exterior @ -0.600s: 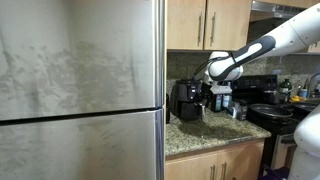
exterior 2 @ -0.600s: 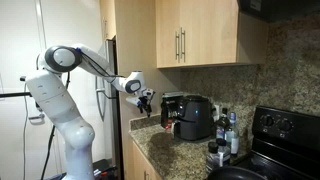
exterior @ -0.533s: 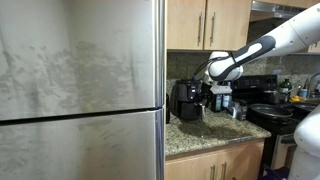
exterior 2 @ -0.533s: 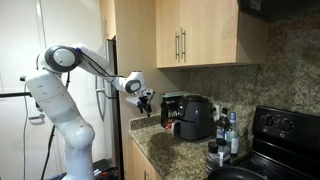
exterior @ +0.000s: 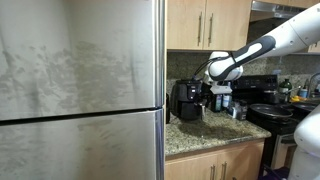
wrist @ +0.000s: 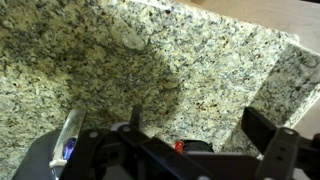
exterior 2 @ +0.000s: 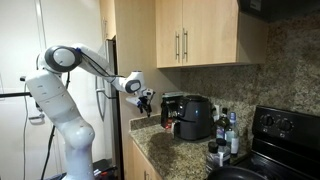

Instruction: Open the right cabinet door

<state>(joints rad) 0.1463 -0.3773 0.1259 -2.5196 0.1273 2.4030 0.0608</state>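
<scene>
Your right cabinet door (exterior 2: 210, 30) is up on the wall, straight above the black countertop appliance (exterior 2: 195, 116), and it's shut flush with its twin. It's a tall flat panel of light-brown wood, smooth with faint grain. It has a slim vertical silver bar handle (exterior 2: 184, 45) hugging the edge next to the other door's handle. Both exterior views show it (exterior: 230, 22), but the wrist view doesn't catch it at all. What you mostly get there is speckled granite counter (wrist: 150, 70), beige with dark flecks, polished enough to glare near the top.

The wrist view does show one thing the others can't: your gripper (wrist: 170, 150) has its fingers spread wide with nothing between them. In an exterior view the gripper (exterior 2: 147, 100) hangs beside the appliance at about its height, well below the door, over the counter edge. Seen from the opposite side it's (exterior: 214, 92) too small to read.

That same shot is half filled by the brushed stainless fridge (exterior: 80, 90), off to one side of the appliance, with a black stove (exterior: 270, 112) on the far side.
</scene>
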